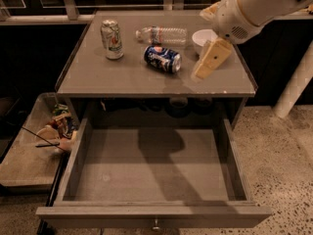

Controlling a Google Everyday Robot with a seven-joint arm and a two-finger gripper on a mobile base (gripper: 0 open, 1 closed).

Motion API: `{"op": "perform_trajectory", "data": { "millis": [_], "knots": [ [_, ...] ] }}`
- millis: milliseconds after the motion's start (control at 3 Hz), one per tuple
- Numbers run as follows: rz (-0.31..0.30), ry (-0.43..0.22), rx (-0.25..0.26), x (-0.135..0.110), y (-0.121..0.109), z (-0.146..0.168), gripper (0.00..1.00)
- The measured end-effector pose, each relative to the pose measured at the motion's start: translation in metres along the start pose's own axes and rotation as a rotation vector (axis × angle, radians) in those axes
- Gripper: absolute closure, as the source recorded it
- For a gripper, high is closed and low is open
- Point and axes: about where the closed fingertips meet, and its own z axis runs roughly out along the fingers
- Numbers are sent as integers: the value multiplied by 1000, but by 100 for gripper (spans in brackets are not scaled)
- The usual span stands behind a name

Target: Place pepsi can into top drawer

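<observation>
Speckled flooring (286, 146) surrounds a grey cabinet whose flat top (122, 80) sits in front of a dark railing. At the far left, lower down, we see a shallow tray (22, 173) holding a small heap of odds and ends that we cannot identify.

On the cabinet top, furthest left, a pale green-and-white can (112, 39) stands upright. To its right a clear water bottle (164, 34) lies on its side near the back edge. Just in front of the bottle lies the pepsi can (162, 58), also on its side, its silver end turned towards the right. Nothing is touching it.

Right of the pepsi can, a white bowl (203, 37) sits partly hidden behind the arm. The gripper (211, 60), a tan wedge below the white wrist, hangs over the right part of the top, near the pepsi can but apart from it. It is spread wide open, and it carries nothing that we can see. A white post (296, 82) leans at the far right.

Below the top, the top drawer (151, 214) is pulled well out, its flat grey bottom bare apart from the arm's shadow.

We judge the task to be at its start. The drawer is ready, but the pepsi can is not yet grasped. Reaching it, closing on it, lifting it, carrying it forward over the drawer and setting it down all remain.
</observation>
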Motion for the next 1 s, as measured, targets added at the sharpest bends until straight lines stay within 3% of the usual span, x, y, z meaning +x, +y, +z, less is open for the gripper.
{"op": "perform_trajectory", "data": {
  "millis": [667,1000],
  "knots": [
    [27,-141,68,-12,-44,34,0],
    [48,-170,56,-18,-59,50,0]
  ]
}}
